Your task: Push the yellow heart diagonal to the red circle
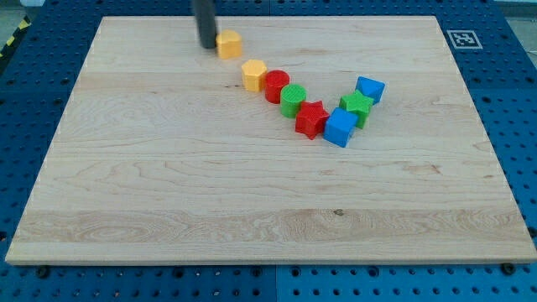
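The yellow heart [229, 43] lies near the view's top, left of centre. My tip [206, 45] stands right beside it on its left, touching or nearly so. The red circle [277, 85] lies below and to the right of the heart. A yellow hexagon [254, 74] sits between them, touching the red circle's upper left side.
A row runs down to the right from the red circle: a green circle [293, 100], a red star [311, 118] and a blue cube [340, 127], then turns up to the right with a green star [357, 106] and another blue block [369, 88]. The wooden board [168, 184] ends near the heart at the view's top.
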